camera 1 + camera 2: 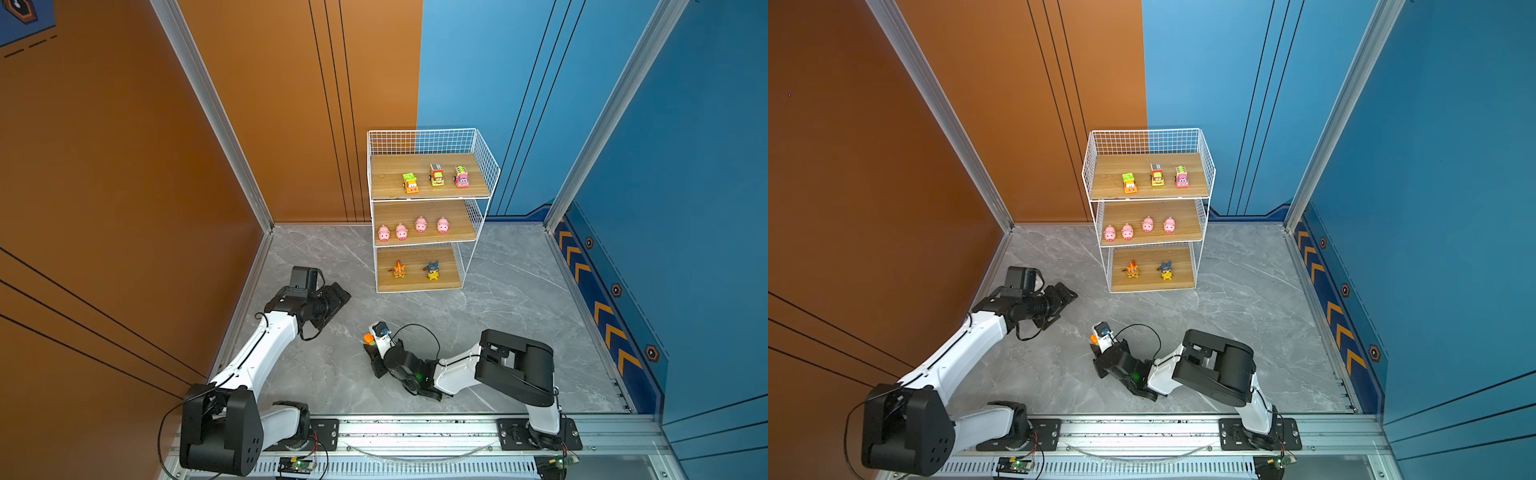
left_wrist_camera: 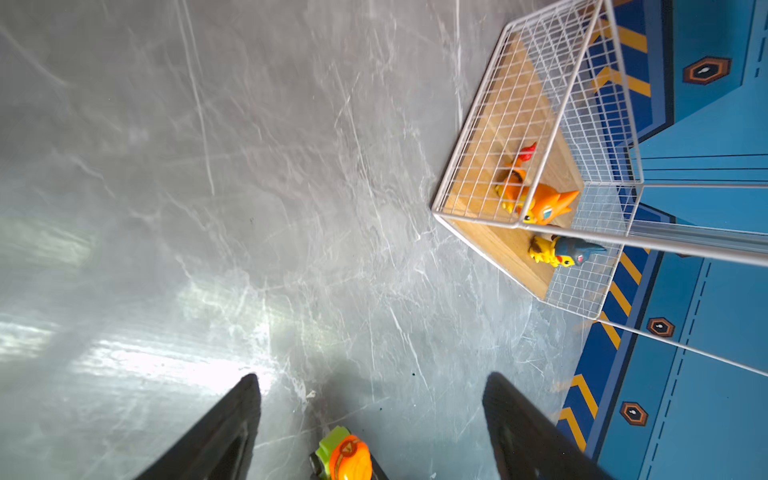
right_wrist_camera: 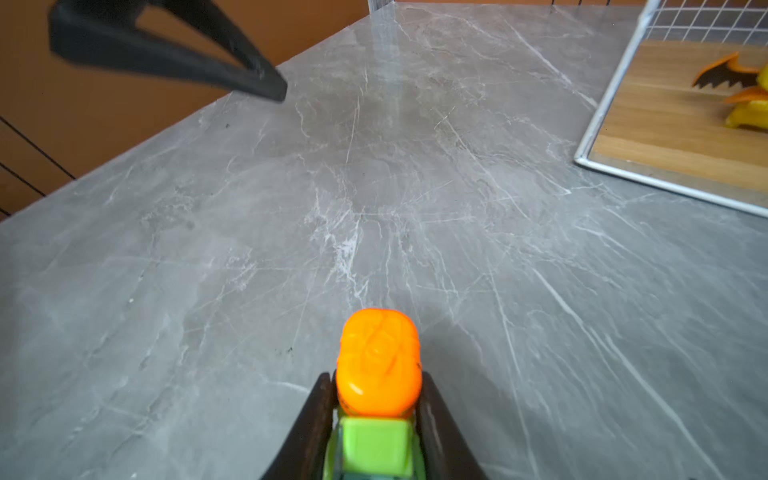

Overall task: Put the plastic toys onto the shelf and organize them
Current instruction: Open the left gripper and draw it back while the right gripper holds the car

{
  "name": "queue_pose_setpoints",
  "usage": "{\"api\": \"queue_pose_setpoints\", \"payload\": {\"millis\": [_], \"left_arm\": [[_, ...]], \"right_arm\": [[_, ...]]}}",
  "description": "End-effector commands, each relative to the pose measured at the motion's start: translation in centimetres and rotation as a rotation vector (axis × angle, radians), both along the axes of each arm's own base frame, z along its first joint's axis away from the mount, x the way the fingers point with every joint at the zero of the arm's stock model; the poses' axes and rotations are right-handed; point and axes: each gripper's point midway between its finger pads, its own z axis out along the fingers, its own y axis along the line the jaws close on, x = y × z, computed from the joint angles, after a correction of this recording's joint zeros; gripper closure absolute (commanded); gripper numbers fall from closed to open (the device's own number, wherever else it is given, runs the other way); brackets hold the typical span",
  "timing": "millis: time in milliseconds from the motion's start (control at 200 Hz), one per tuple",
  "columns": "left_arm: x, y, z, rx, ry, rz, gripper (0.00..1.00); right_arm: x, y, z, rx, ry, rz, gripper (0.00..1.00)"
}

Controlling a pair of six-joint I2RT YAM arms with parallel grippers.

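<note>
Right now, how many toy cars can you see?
4. Three stand on the shelf's top board: the left car, the middle car and the right car. The fourth car is gripped in the right hand. None seems hidden.

**Worktop** (image 1: pixel 519 332): grey marble, bare from the shelf front to the arm bases, with open strips on both sides of the shelf.

**Shelf** (image 1: pixel 422 131): at the back centre. Wire grid closes the back and sides; all three tier fronts are open.

**Top board** (image 1: pixel 384 178): open from above. The orange car (image 1: pixel 410 183), green car (image 1: pixel 436 174) and pink car (image 1: pixel 461 176) fill the middle and right; the left part is bare.

**Middle board** (image 1: pixel 395 212): pigs (image 1: pixel 401 231) stand on the left and middle with narrow gaps between them; the right end is bare.

**Bottom board** (image 1: pixel 415 282): the cat figure (image 1: pixel 399 269) and blue-and-yellow figure (image 1: pixel 433 270) stand apart, with a bare gap between them.

**Left end effector** (image 2: pixel 372 377): jaws spread with nothing between them, front-left of the shelf.

**Right end effector** (image 3: pixel 377 376): clamped on a toy car (image 2: pixel 345 457) at centre front, clear of the shelf.
</note>
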Motion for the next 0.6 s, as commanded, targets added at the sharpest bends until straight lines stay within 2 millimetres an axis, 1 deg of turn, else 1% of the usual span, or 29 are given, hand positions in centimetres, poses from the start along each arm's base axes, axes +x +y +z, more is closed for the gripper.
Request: {"api": "queue_pose_setpoints", "payload": {"millis": [0, 180, 220, 225, 235, 255, 345, 360, 370, 385, 491, 596], "left_arm": [[0.0, 1.3, 0.4, 0.051, 0.023, -0.027, 0.15], [1.8, 1.9, 2.2, 0.070, -0.011, -0.042, 0.15], [1.9, 2.0, 1.9, 0.080, 0.000, -0.052, 0.15], [2.2, 2.0, 2.4, 0.082, -0.015, -0.053, 0.15], [2.4, 2.1, 2.8, 0.085, -0.024, -0.054, 0.15], [2.7, 2.2, 3.0, 0.094, -0.028, -0.057, 0.15], [3.1, 2.5, 2.9, 0.124, -0.031, -0.077, 0.15], [3.2, 2.5, 2.8, 0.124, -0.030, -0.079, 0.15], [3.2, 2.5, 2.8, 0.122, -0.030, -0.081, 0.11], [3.2, 2.6, 2.7, 0.121, -0.027, -0.081, 0.10], [3.4, 2.4, 2.5, 0.093, -0.024, -0.096, 0.10], [3.3, 2.2, 2.5, 0.084, -0.030, -0.124, 0.10]], "right_arm": [[0.3, -0.4, -1.9, -0.137, -0.065, 0.013, 0.72], [0.0, -0.2, -3.0, -0.161, -0.054, 0.031, 0.69], [0.0, -0.2, -3.2, -0.167, -0.048, 0.037, 0.68], [0.0, -0.2, -3.2, -0.168, -0.047, 0.039, 0.68], [0.0, -0.2, -3.3, -0.169, -0.045, 0.041, 0.68], [-0.1, -0.2, -3.5, -0.171, -0.040, 0.046, 0.67], [-0.3, -0.3, -3.7, -0.168, -0.022, 0.069, 0.62], [-0.3, -0.3, -3.6, -0.165, -0.021, 0.074, 0.61], [-0.4, -0.3, -3.6, -0.164, -0.020, 0.078, 0.60], [-0.4, -0.3, -3.5, -0.161, -0.020, 0.082, 0.59], [-0.6, -0.3, -2.9, -0.147, -0.008, 0.118, 0.50], [-0.7, -0.4, -2.4, -0.134, -0.001, 0.149, 0.47]]}}
